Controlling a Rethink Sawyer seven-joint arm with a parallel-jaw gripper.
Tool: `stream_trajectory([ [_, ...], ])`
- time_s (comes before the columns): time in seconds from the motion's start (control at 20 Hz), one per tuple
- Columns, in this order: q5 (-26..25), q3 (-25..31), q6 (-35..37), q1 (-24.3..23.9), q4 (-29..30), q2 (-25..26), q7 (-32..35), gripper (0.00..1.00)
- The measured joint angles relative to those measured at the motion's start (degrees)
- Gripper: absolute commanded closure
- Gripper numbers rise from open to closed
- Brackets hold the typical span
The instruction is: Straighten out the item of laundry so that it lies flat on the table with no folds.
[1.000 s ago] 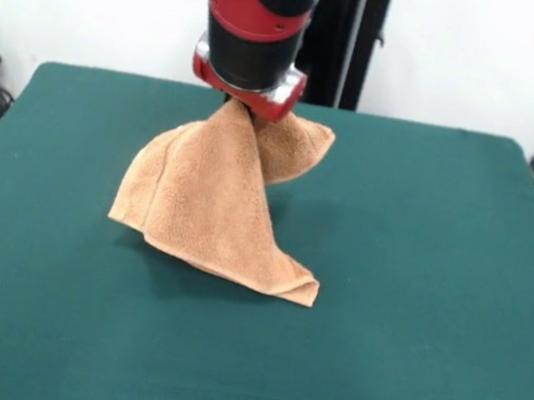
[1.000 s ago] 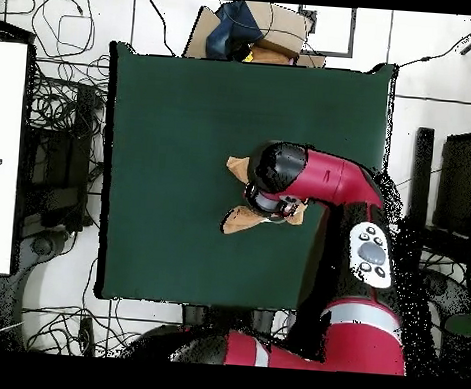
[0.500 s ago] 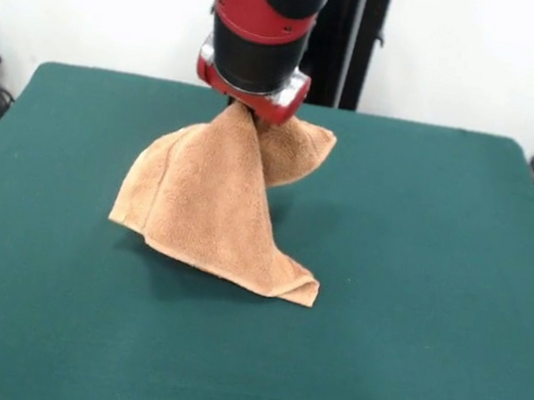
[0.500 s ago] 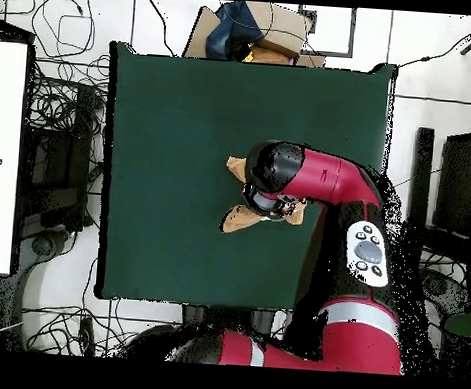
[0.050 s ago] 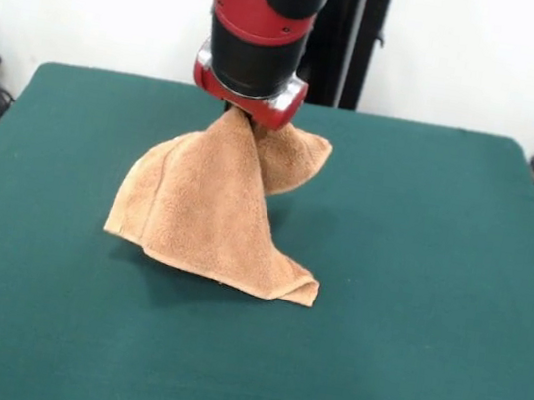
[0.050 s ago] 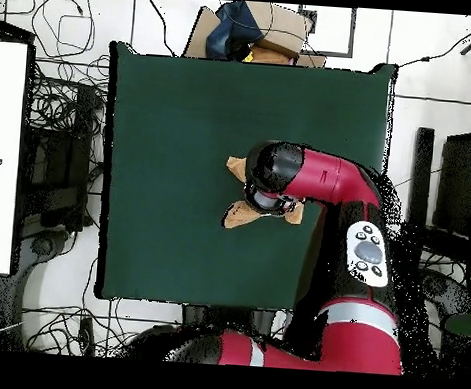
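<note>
The item of laundry [image 5: 207, 213], a light orange-brown towel, hangs like a tent from one pinched point. Its lower edge and corners rest on the green table [image 5: 435, 286]. My gripper [image 5: 243, 116] sits at the towel's peak under the red and black wrist, shut on the cloth, with its fingers mostly hidden by the flange and fabric. A second fold of the towel droops to the right behind the peak. In the overhead view the arm covers most of the towel [image 6: 242, 216], and only its edges poke out on the table [image 6: 164, 127].
Cables and equipment lie on the floor past the table's left edge [image 6: 59, 120]. A cardboard box and a dark bag [image 6: 253, 28] sit beyond the far edge in the overhead view. A black stand [image 5: 356, 42] rises behind the table.
The gripper has stayed at about the same height with the towel. The towel's lower left corner has spread a little outward on the table, and about as much cloth shows beside the arm from overhead.
</note>
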Motion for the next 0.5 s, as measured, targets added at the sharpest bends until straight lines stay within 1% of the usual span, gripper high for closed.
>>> stream_trajectory([
  [0.05, 0.0, 0.0, 0.0, 0.0, 0.0, 0.0, 0.0, 1.0],
  [0.1, 0.0, 0.0, 0.0, 0.0, 0.0, 0.0, 0.0, 0.0],
  [0.5, 0.0, 0.0, 0.0, 0.4, 0.0, 0.0, 0.0, 0.0],
])
